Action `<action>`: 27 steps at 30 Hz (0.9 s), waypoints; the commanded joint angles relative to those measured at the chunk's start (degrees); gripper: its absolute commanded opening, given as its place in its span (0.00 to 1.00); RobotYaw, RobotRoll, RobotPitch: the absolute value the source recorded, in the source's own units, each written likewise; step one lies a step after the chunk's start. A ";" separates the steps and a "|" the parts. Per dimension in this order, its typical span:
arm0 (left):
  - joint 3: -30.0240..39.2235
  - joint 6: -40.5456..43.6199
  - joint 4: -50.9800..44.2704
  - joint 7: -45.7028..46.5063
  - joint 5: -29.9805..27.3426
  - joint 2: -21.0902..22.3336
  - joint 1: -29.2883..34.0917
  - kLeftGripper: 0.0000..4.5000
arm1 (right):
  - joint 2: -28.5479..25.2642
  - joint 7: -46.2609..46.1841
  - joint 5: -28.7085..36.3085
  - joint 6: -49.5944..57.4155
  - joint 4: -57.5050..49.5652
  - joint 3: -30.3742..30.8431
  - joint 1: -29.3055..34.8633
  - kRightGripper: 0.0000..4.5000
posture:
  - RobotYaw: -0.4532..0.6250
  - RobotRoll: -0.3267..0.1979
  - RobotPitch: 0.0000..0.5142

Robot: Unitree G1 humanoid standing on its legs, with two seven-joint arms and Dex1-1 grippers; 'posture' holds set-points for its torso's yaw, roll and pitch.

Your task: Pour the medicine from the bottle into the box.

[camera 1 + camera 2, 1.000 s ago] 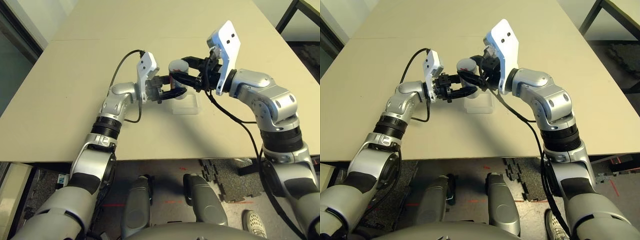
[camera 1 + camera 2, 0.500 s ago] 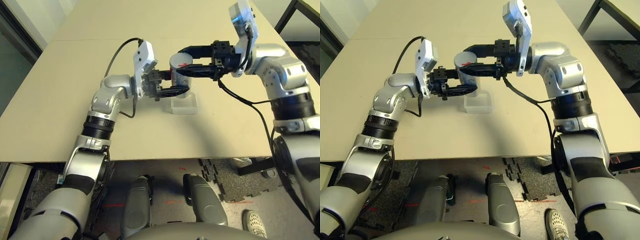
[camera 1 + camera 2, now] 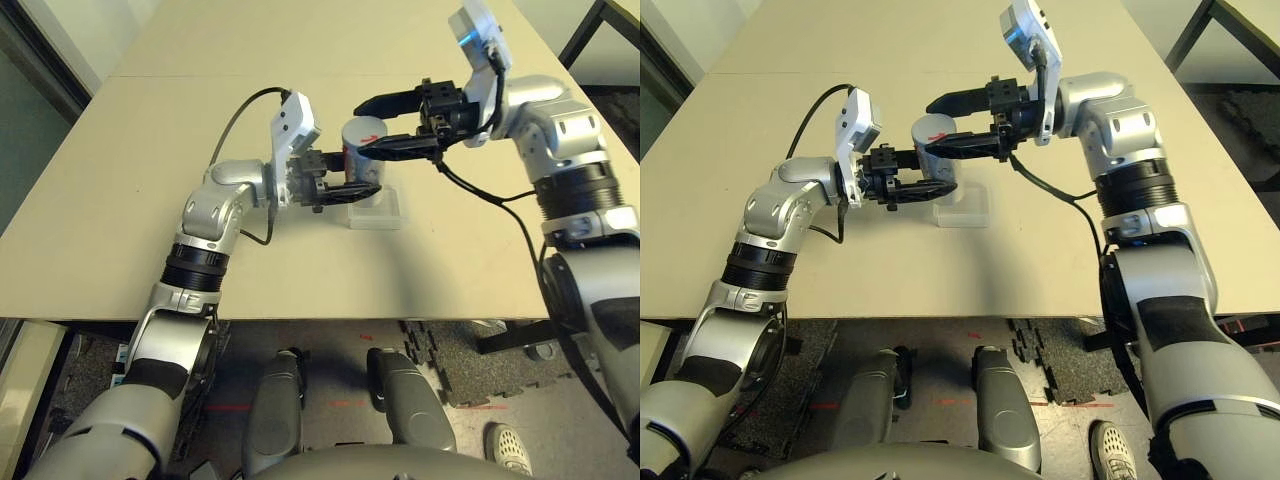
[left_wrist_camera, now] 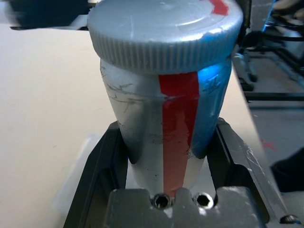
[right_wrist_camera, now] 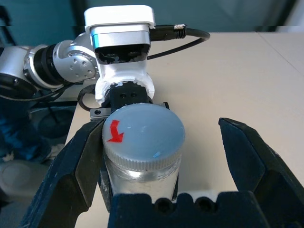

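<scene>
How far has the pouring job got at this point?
Done: the left gripper holds the bottle upright, lifted beside the box. In hand: the right gripper stands open around the grey cap, which sits on the bottle, so uncapping isn't finished. Left: take the cap off and tip the bottle over the box; I see no medicine in the box.

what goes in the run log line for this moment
left gripper: shut on silver-grey capped bottle | right gripper: open around cap | clear plastic box: on table
</scene>
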 commanded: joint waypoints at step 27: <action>-0.87 -3.10 -0.40 -2.30 -1.31 1.26 0.30 0.56 | -3.38 -17.30 2.41 8.65 -12.97 -6.82 8.85 1.00 | 0.29 0.62 0.31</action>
